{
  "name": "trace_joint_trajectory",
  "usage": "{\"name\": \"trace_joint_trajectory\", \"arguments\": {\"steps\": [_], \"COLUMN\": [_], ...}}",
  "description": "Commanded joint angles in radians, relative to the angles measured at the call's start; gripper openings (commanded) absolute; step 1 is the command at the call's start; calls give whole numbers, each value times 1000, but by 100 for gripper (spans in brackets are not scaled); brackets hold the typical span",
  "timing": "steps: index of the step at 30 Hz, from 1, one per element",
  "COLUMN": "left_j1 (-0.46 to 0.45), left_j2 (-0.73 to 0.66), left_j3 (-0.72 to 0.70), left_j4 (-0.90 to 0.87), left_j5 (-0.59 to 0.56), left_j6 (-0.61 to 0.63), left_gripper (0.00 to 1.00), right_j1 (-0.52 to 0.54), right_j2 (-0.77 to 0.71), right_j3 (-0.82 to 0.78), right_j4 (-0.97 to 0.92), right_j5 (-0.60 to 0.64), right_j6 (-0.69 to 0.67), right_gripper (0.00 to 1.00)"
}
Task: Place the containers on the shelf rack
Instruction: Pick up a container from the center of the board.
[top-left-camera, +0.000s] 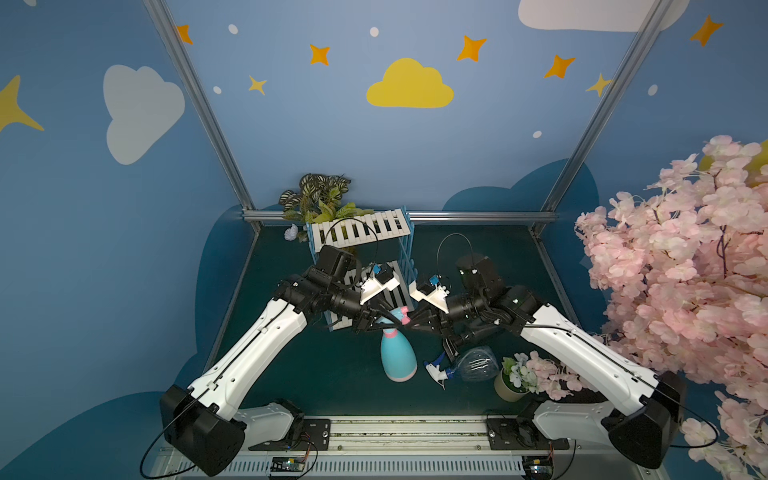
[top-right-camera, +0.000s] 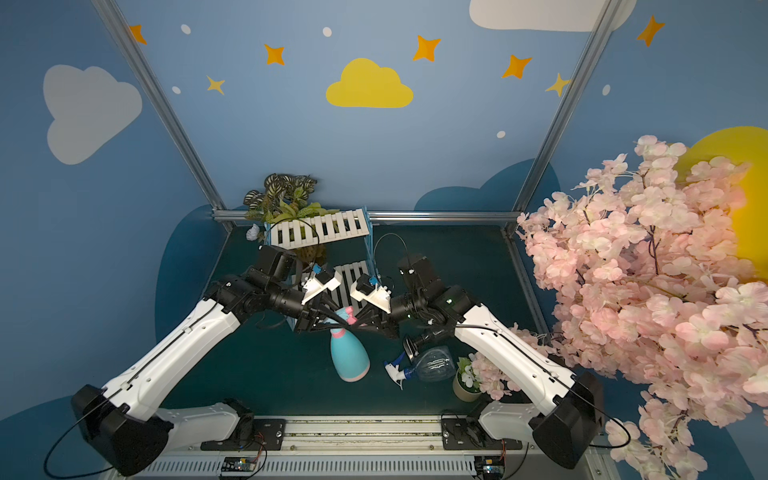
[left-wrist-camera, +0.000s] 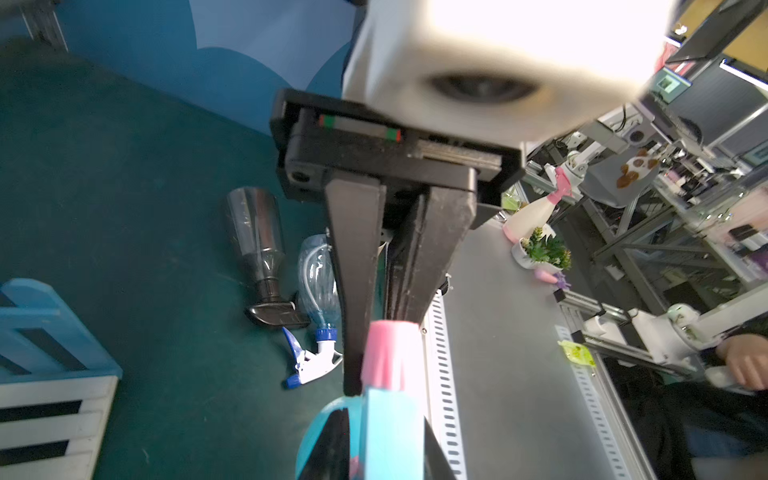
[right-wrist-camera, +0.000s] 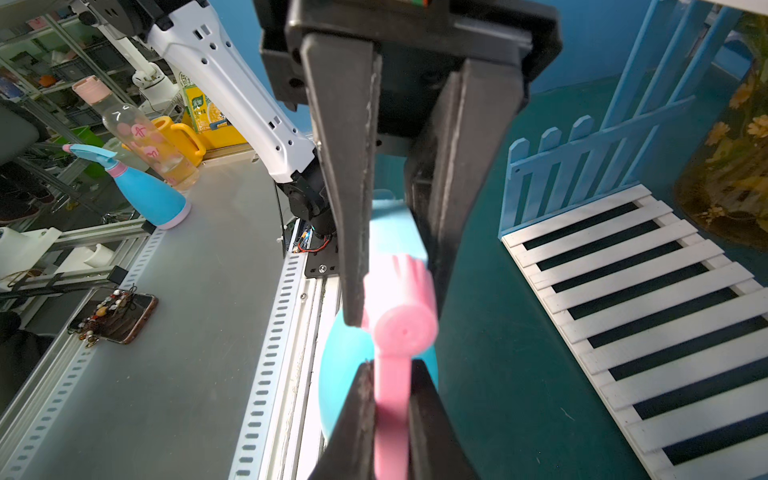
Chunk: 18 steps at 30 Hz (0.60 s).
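Two grippers, the left gripper (top-left-camera: 388, 321) and the right gripper (top-left-camera: 415, 323), crowd the space just in front of the shelf rack (top-left-camera: 357, 233). In both top views their wrists and white camera mounts cover much of its lower tier, while the upper tier is in plain view. Behind the rack stands an amber vase (right-wrist-camera: 723, 178) of striped leaves (top-left-camera: 320, 195). At the right edge a pink blossom tree (top-left-camera: 685, 270) leans over the green mat (top-left-camera: 332, 382). Its lowest sprays droop onto a cream pot of white flowers (top-left-camera: 508, 388) near the front right.

The light blue bottle (top-left-camera: 398, 357) is near the middle of the mat in front of the rack, with its pink-trimmed head toward the shelves. Whether its base rests on the mat I cannot tell. The left gripper is closed on the blue spray head from the left. The right gripper is clamped on the pink trigger below the nozzle from the right. The bottle is opaque, so its contents are hidden.

The clear bottle (top-left-camera: 478, 363) lies on its side between the blue one and the cream pot, with a thin tube curling inside it. The dark smoky bottle (left-wrist-camera: 253, 232) lies on its side just beside it, its black trigger next to the clear bottle's neck. In the top views the right arm (top-left-camera: 582, 345) hides most of it.
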Motion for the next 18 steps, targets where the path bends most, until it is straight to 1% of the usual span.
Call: {"name": "trace_joint_trajectory", "arguments": {"steps": [1, 3, 4, 5, 6, 7, 8, 9, 10, 11, 13, 17, 18], "left_j1": [1, 1, 2, 1, 2, 2, 1, 1, 1, -1, -14, -51, -58], "left_j2": [-26, -39, -47, -53, -59, -68, -76, -91, -104, -114, -115, -48, -28], "left_j3": [-1, -14, -22, -32, -45, -56, -72, -95, -116, -134, -149, -98, -79], "left_j4": [16, 31, 40, 49, 55, 66, 80, 112, 140, 169, 218, 261, 264], "left_j5": [2, 0, 0, -5, -16, -39, -73, -147, -214, -288, -461, -804, -856], "left_j6": [-6, -17, -23, -33, -41, -51, -66, -94, -119, -140, -180, -258, -276], "left_gripper": [20, 14, 10, 7, 4, 3, 2, 2, 2, 2, 3, 3, 3], "right_j1": [3, 1, 1, 0, 0, -2, -6, -10, -15, -23, -38, -63, -68], "right_j2": [8, 10, 10, 8, 3, -2, -10, -28, -45, -62, -105, -199, -222], "right_j3": [8, -2, -6, -11, -17, -20, -26, -43, -65, -87, -133, -206, -221], "right_j4": [-24, -21, -17, -11, -2, 5, 8, 35, 60, 89, 142, 225, 237], "right_j5": [22, 49, 68, 91, 132, 178, 229, 308, 368, 411, 475, 597, 615], "right_j6": [-18, -13, -3, 15, 50, 94, 123, 178, 223, 260, 313, 402, 414], "right_gripper": [0, 0, 2, 11, 25, 38, 49, 60, 69, 75, 82, 85, 85]}}
